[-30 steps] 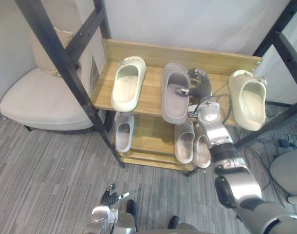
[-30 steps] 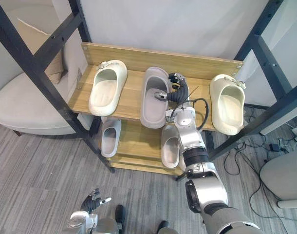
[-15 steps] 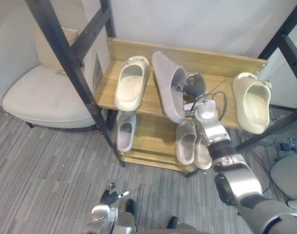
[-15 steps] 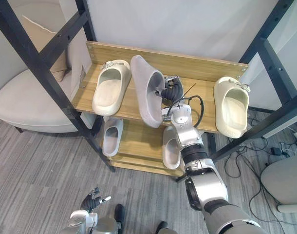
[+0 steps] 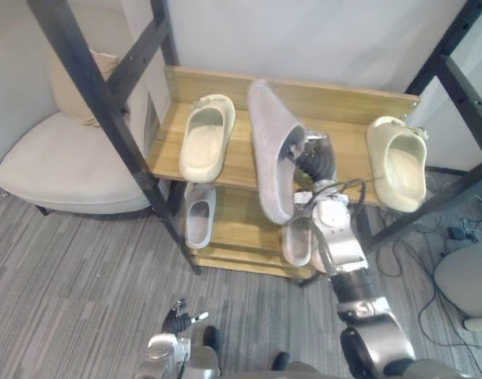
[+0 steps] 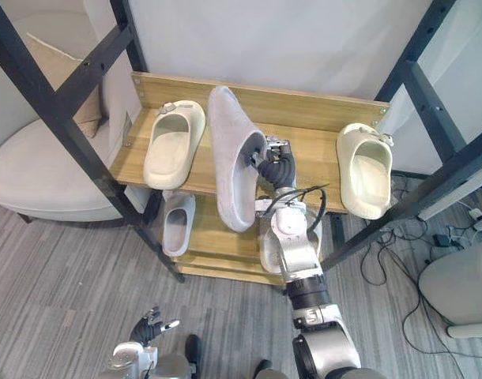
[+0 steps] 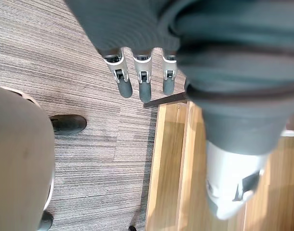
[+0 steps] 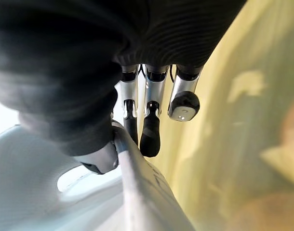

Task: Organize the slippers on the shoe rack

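Wooden shoe rack (image 5: 348,95) at upper centre of the frame, against a white wall (image 5: 304,31) and between black metal beams (image 5: 99,110). Grey striped carpet (image 5: 83,276) across the lower frame, with a cream armchair (image 5: 59,162) at the left edge.

On the top shelf (image 5: 348,150): cream slipper (image 5: 205,138) flat at centre left, second cream slipper (image 5: 397,162) flat at the right end. Between them, grey slipper (image 5: 273,154) raised on its side, toe up toward the back board, heel hanging past the front edge over the lower shelf (image 5: 241,209). Right hand (image 5: 316,158) just right of it, fingers (image 8: 149,130) curled over the rim, pinching the grey slipper.

On the lower shelf: pale slipper (image 5: 199,213) at left, pale pair (image 5: 298,237) at right, partly behind the right arm.

Left hand (image 5: 180,318) at bottom centre left, low over the carpet, fingers (image 7: 144,89) loose and spread, holding nothing.

A second ago: grey slipper flat on the top shelf, sole down, right hand at its opening. Half a second ago: already tipped on edge. Now steeper and further past the front edge. Cream slippers, lower-shelf slippers and left hand as before.
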`<state>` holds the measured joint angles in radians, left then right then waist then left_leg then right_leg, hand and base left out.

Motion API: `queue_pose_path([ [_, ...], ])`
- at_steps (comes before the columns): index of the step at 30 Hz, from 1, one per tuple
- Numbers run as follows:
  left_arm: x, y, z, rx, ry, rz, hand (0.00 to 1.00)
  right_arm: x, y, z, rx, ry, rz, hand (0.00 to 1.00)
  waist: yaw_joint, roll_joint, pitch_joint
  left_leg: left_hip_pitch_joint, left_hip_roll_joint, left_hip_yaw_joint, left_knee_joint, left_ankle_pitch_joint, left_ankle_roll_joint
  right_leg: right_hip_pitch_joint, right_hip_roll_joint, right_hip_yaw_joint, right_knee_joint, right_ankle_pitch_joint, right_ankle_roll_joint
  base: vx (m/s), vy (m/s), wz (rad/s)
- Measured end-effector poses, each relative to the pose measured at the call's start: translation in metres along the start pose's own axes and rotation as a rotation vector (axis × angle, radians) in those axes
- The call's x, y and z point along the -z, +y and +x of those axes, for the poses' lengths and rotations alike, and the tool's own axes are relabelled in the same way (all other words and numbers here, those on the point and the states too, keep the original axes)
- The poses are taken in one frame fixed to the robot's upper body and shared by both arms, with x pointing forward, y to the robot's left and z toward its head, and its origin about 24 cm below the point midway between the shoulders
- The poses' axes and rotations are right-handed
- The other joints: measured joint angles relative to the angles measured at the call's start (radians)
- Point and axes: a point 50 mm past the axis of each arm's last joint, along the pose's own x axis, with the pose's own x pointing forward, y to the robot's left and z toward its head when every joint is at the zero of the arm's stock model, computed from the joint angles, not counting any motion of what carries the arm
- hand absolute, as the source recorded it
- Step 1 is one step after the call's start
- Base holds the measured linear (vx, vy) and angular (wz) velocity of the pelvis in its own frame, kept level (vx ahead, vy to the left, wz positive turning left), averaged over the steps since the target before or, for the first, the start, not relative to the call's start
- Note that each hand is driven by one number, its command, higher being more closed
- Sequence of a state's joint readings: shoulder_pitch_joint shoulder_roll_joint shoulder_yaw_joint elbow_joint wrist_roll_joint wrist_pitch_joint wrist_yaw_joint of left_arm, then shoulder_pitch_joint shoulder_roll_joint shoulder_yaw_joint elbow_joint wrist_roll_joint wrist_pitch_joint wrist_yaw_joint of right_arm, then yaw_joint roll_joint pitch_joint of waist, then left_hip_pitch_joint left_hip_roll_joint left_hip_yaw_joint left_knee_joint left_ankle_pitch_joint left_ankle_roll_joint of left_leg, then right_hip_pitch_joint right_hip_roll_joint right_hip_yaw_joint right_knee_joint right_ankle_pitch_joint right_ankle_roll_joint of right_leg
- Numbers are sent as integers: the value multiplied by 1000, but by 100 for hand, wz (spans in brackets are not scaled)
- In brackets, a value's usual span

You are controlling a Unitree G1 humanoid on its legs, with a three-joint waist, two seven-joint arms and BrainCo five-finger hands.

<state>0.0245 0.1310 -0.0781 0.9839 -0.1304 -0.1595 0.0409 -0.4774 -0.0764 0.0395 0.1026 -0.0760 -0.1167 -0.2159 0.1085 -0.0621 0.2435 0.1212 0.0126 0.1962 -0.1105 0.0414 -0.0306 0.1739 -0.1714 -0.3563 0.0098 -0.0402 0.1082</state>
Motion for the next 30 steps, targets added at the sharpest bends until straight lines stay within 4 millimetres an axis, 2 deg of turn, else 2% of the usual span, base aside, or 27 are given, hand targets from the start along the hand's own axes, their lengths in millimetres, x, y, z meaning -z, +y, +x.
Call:
queue_pose_path([
  [6,3,0,-1,6,11,23,0,-29,-5,-15,-6,-167,69,100,-14,0,-7,2,4,-3,0,6,1,-2,3,4,9,2,-3,-56,-20,-1],
  [14,8,-2,-2,20,30,63,0,-27,17,-50,-201,-148,110,100,-31,1,-36,1,5,-4,0,11,3,-14,2,6,19,1,-3,-38,-16,0],
  [22,15,-2,-3,27,56,88,0,0,37,-92,-412,10,138,100,-46,3,-59,4,-4,-17,0,11,4,4,-1,-3,1,2,1,-12,-11,5],
  [30,16,-5,-3,40,65,103,0,53,46,-135,-524,307,128,100,-49,14,-68,21,-8,-31,0,9,2,38,-1,-20,-15,1,5,5,-17,4],
])
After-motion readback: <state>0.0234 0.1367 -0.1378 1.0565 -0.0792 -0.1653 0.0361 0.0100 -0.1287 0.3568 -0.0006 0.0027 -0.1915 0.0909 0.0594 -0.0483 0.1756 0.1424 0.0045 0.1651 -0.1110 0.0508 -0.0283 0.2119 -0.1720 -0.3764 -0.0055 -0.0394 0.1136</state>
